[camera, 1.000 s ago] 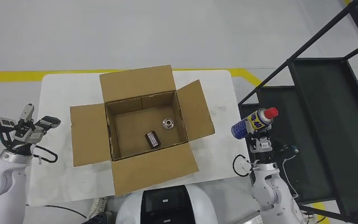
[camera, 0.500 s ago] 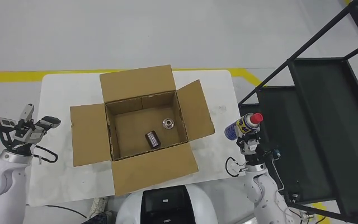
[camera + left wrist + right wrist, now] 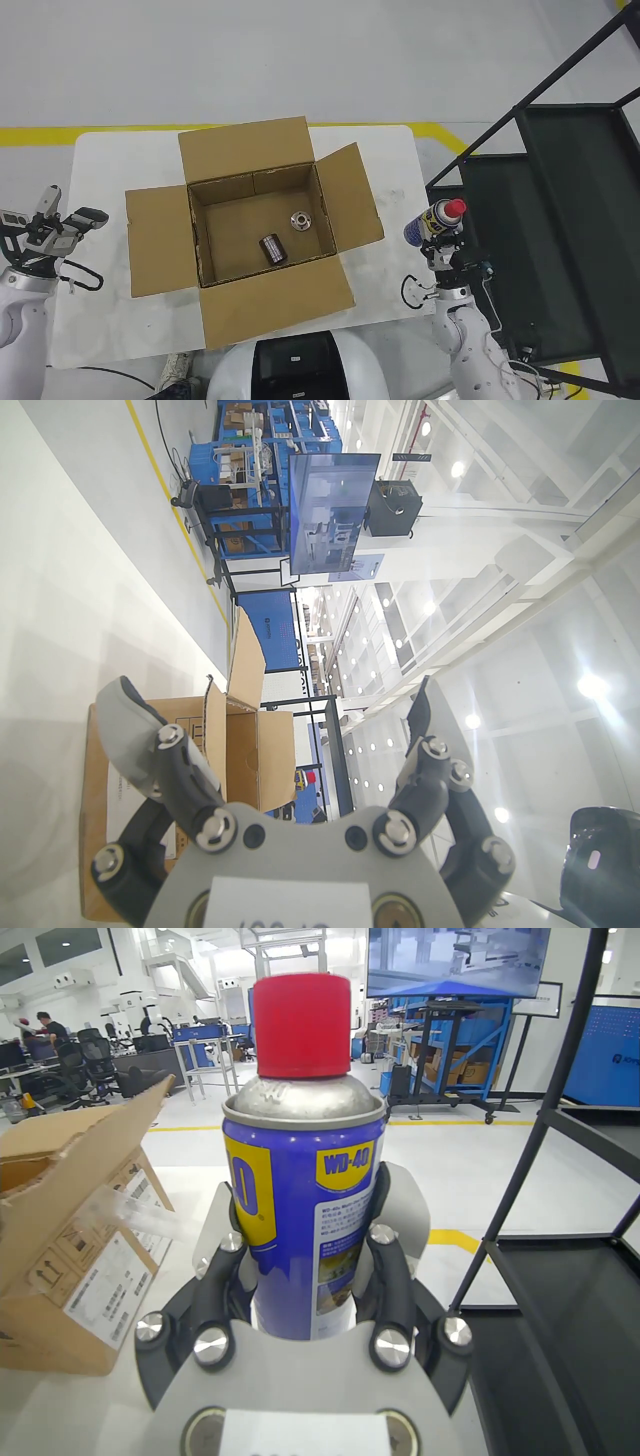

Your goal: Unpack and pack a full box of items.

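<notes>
- The box (image 3: 260,230) is plain brown corrugated cardboard. It sits in the middle of the white bench (image 3: 110,170), with all four flaps folded outward and printed labels on its outer wall.
- On the box floor lies a short dark cylinder (image 3: 272,248), on its side. Near it, toward the right wall, is a small round metal part (image 3: 299,219) with a hole in its centre. The two are apart.
- The spray can (image 3: 432,222) is a smooth metal cylinder with a blue and yellow printed body, a bare silvery domed shoulder and a glossy red plastic cap.
- The can is at the right edge of the bench, near the box's right flap but clear of it, beside a black metal rack (image 3: 560,200).
- The right gripper (image 3: 310,1198) pinches the lower body of the can between its grey fingers (image 3: 400,1208), one on each side.
- The can's long axis runs across the fingers. The red cap points up, and the base points down.
- The left gripper (image 3: 270,700) is off the left edge of the bench, with its curved grey fingers (image 3: 120,710) spread wide and nothing between them.
</notes>
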